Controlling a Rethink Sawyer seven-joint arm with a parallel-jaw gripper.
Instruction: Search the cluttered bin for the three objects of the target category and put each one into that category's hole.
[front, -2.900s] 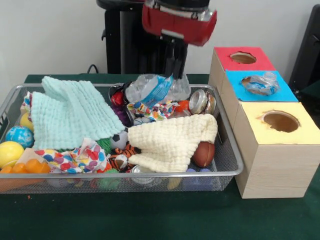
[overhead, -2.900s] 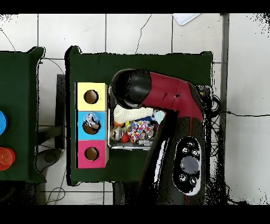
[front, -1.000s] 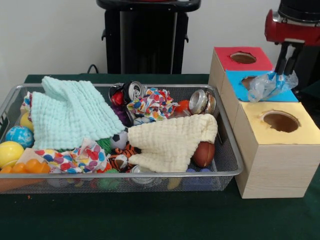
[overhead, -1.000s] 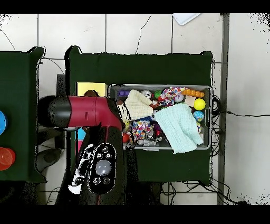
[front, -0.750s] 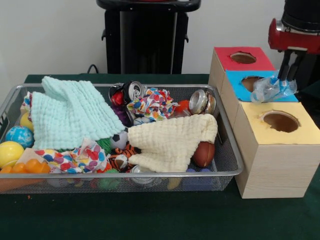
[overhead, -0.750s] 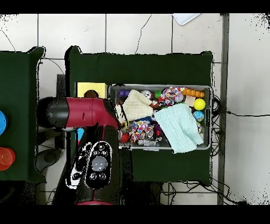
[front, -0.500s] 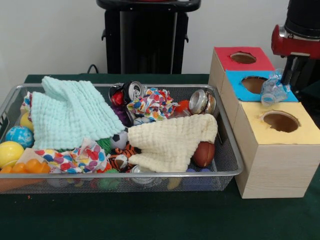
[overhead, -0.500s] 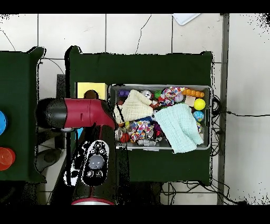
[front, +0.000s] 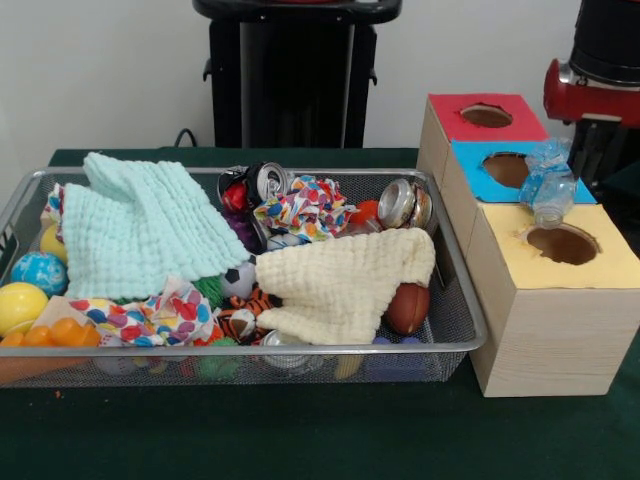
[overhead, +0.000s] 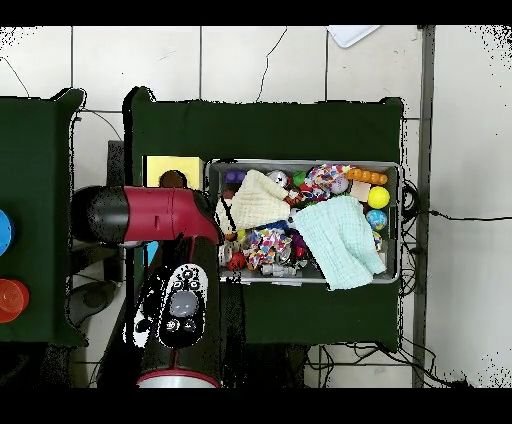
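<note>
Crushed clear plastic bottle (front: 549, 184) hangs neck-down over the blue-topped box (front: 490, 182), at its edge toward the yellow-topped box (front: 560, 268), its mouth just above the yellow hole (front: 560, 243). The gripper (front: 592, 150) sits right beside the bottle at the picture's edge; its fingers clasp the bottle. A red-topped box (front: 485, 117) stands behind. Beside the boxes, the wire bin (front: 452, 290) holds cloths, balls and crushed cans (front: 404, 203).
</note>
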